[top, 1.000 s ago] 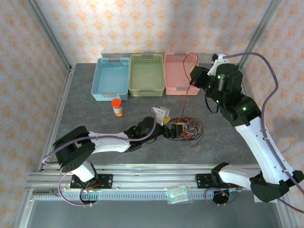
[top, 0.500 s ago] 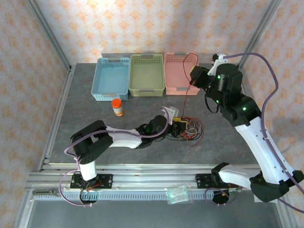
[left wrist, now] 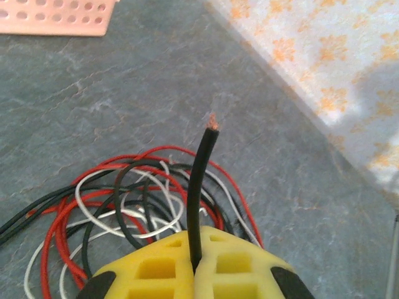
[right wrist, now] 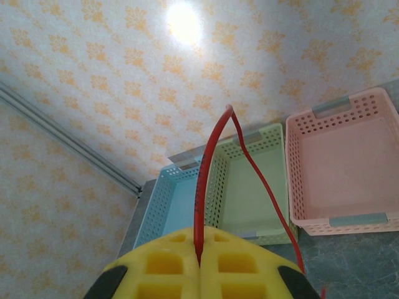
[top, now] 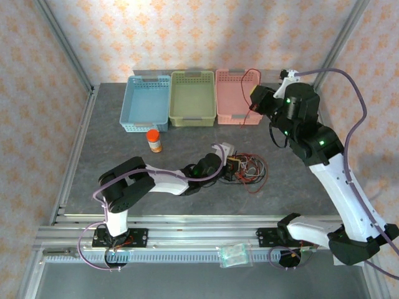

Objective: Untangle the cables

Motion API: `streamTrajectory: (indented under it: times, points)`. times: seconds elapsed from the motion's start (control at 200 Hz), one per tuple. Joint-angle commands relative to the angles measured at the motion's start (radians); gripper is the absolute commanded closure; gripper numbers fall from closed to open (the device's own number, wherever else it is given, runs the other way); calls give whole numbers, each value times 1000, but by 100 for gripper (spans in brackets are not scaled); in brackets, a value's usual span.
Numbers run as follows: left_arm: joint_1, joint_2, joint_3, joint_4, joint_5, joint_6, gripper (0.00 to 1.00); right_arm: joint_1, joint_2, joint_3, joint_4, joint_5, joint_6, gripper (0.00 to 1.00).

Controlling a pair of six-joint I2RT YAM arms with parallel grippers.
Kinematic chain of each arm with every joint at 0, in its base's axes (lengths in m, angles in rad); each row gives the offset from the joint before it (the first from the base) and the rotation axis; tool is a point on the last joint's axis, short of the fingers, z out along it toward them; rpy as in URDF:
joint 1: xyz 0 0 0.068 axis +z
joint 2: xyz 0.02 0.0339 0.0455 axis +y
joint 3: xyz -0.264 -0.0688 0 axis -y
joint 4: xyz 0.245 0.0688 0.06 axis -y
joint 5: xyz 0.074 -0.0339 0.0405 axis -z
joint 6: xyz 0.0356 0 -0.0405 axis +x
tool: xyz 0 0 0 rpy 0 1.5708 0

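The left gripper (left wrist: 194, 265) has just clamped a black cable (left wrist: 201, 187); the right gripper (right wrist: 199, 258) grips a red cable (right wrist: 206, 168); separating may begin.

Left pincer (top: 233, 167) grips a cable; right pincer (top: 252, 102) holds one.

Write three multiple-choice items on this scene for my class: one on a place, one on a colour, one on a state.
1. Where is the orange bottle? A in the green basket; B on the table before the blue basket; C on the cable pile.
2. The left hand grips which cable? A a white one; B the black cable; C a red one.
3. How is the right hand? A wide open; B shut on nothing; C shut on the red cable.
Answers: 1 B, it stands by that basket's front wall. 2 B, a black strand rises from its grip. 3 C, a red strand is pinched in it.
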Motion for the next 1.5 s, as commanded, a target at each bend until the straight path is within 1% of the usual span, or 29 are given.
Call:
streamTrajectory:
  times: [0.0,0.175,0.205,0.245,0.27,0.33,0.365,0.456,0.551,0.626,0.661,0.806,0.956,1.091,1.227,1.382,1.497]
  points:
    - [4,26,11,-8,-25,-3,100,3,-23,66,4,42,-7,100]
    - [3,17,-1,-24,-42,-22,99,3,-17,95,-15,77,-30,100]
    - [4,5,-2,-36,-50,-26,93,3,-14,89,-19,81,-30,100]
    - [4,-16,-5,-52,-63,-29,81,3,-15,74,-18,83,-30,100]
    - [4,-31,-8,-64,-73,-32,75,3,-16,63,-15,83,-30,100]
    - [3,-73,-25,-85,-99,-37,51,3,-20,29,0,83,-27,100]
    - [5,-99,-39,-99,-112,-39,41,2,-21,12,11,84,-29,100]
    - [6,-166,-70,-155,-140,-43,24,-6,-8,-20,32,89,-37,100]
    - [5,-244,-103,-226,-173,-42,17,-26,22,-47,62,76,-52,100]
    - [8,-310,-126,-283,-226,-42,15,-53,45,-52,83,43,-63,100]
    - [6,-343,-133,-311,-252,-42,14,-71,85,-51,92,26,-65,100]
    - [28,-452,-123,-402,-329,-21,1,-132,179,-30,145,-25,-75,100]
    - [94,-481,-56,-486,-330,14,1,-174,315,41,174,-11,-114,100]
    - [162,-443,37,-547,-315,38,1,-208,456,128,199,9,-135,100]
    - [221,-355,167,-630,-270,55,1,-240,598,239,211,22,-145,100]
    - [256,-245,320,-712,-263,72,1,-256,777,408,175,60,-171,100]
    - [281,-172,434,-777,-244,41,1,-256,902,533,133,110,-185,100]
